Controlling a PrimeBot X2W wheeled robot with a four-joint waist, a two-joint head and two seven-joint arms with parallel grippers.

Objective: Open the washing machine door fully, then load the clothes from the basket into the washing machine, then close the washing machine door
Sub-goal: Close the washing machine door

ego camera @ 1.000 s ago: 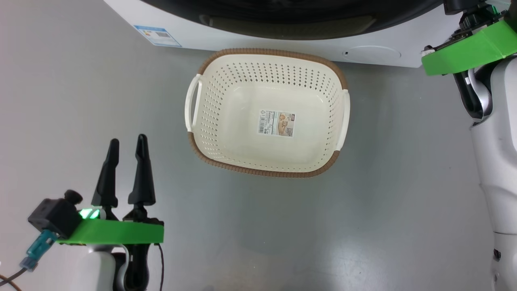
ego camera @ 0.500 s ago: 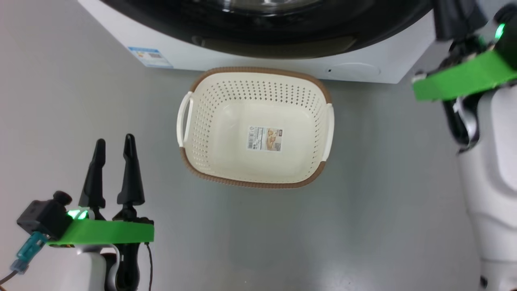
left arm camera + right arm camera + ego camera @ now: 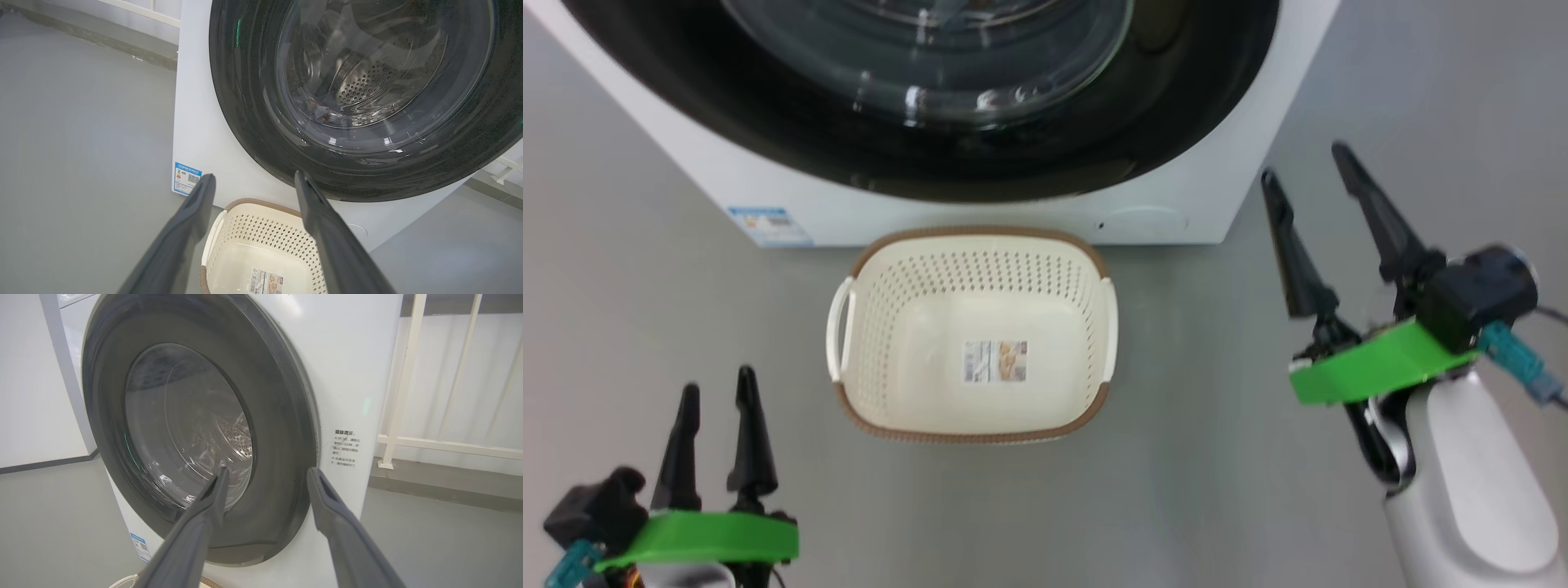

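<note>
The washing machine (image 3: 1201, 196) stands ahead with its door (image 3: 1176, 122) shut flush against the front. The black ring (image 3: 282, 428) and glass bowl (image 3: 367, 81) show the steel drum behind. The cream basket (image 3: 890, 327) sits on the floor right before the machine, holding nothing but its label sticker. The clothes are out of view. My left gripper (image 3: 717, 380) is open at the lower left, left of the basket (image 3: 261, 237). My right gripper (image 3: 1303, 162) is open to the right of the machine's corner, holding nothing; in its wrist view the right gripper (image 3: 268, 470) points at the door from a short distance.
Grey floor (image 3: 1225, 490) spreads around the basket and between my arms. A blue label (image 3: 768, 224) marks the machine's lower left front. A white railing (image 3: 412, 375) and a low kerb stand to the right of the machine.
The head camera has shifted, showing more of the door and the basket lower down. My right arm has come away from the machine's upper right, and its fingers now stand apart.
</note>
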